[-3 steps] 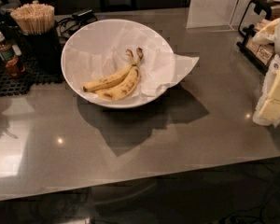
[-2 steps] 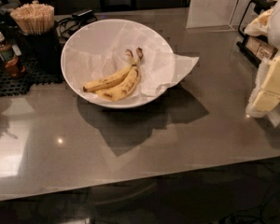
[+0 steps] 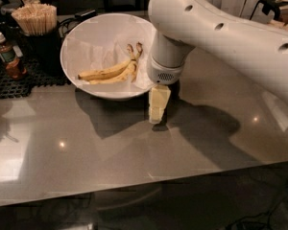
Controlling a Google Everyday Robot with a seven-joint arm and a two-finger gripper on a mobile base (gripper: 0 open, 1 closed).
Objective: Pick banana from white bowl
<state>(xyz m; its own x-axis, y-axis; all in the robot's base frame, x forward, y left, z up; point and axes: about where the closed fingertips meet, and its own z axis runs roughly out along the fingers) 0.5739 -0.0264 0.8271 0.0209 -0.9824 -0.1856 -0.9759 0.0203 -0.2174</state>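
Pincer [image 3: 158, 105] low over surface [image 3: 110, 162], just beside white bowl [image 3: 105, 21] holding banana [image 3: 108, 73]; spread or pressed together, cannot tell.

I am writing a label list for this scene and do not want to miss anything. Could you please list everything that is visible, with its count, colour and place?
white bowl: one, white, on the counter, back centre-left
paper liner: one, white, crumpled, inside the white bowl
bananas: two, yellow with brown stems, lying on the liner in the bowl
wooden sticks: one bundle, pale tan, upright in a dark holder left of the bowl
bottle: one, brown with a white cap, far left on the mat
mat: one, black, far left
counter: one, grey, glossy
arm: one, white, entering from the upper right
gripper: one, pale cream, pointing down over the counter beside the bowl's front right edge
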